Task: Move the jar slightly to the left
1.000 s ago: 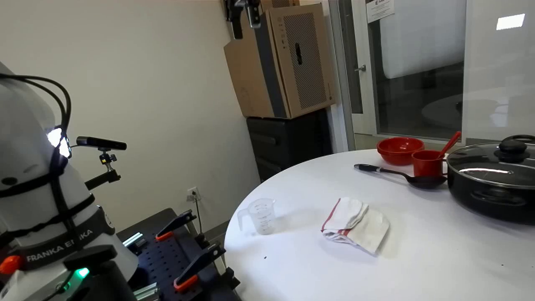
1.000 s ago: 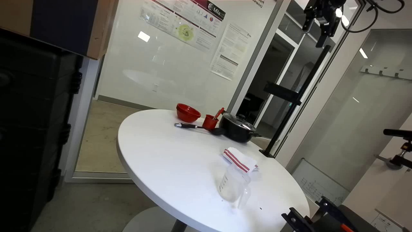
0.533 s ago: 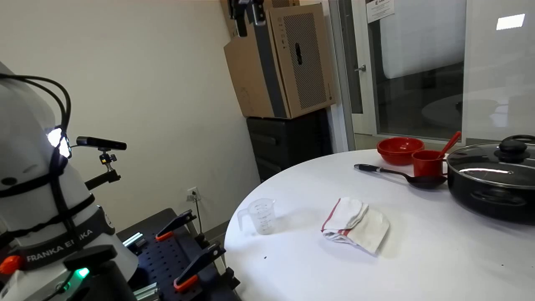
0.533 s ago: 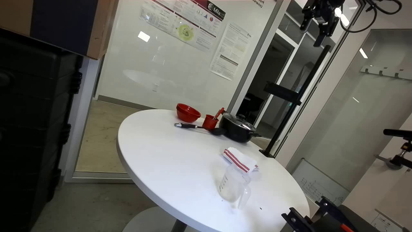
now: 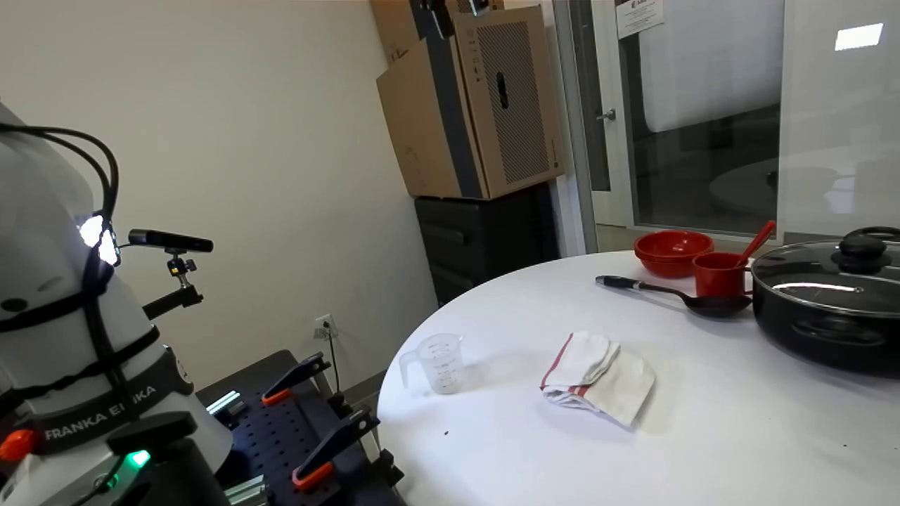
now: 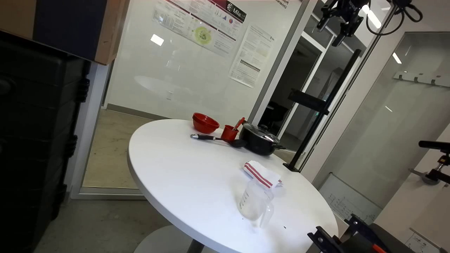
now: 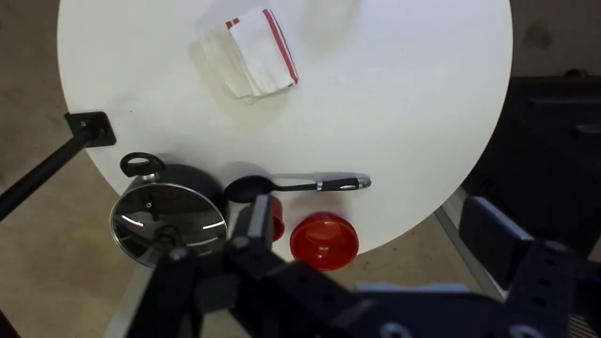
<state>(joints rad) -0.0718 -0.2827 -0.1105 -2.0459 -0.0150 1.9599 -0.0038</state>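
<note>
Firstly, locate the task item: you have one jar, translucent, with one handle and printed graduations, standing upright on one round white surface. In an exterior view you find it at lower center, its handle toward the left of the frame.

Next, check the claw. In the wrist view you see its two fingers wide apart, one at the lower center and one at the lower right of the frame. In both exterior views you find the claw at the top of the frame, well apart from the jar.

Then count the remaining items in an exterior view:
- One folded white cloth, red-striped, right of the jar and apart from it.
- One black pot at the right edge, covered by one glass lid.
- One black spoon, its head just beside the pot.
- One red cup with one red utensil leaning toward the upper right.
- Red bowl, beside the cup: you cannot tell whether its stepped side is one bowl or two nested.
- Two clamps, black and orange, at the lower left.

Finally, in an exterior view, you find one black pole right of center, at the surface edge.
</note>
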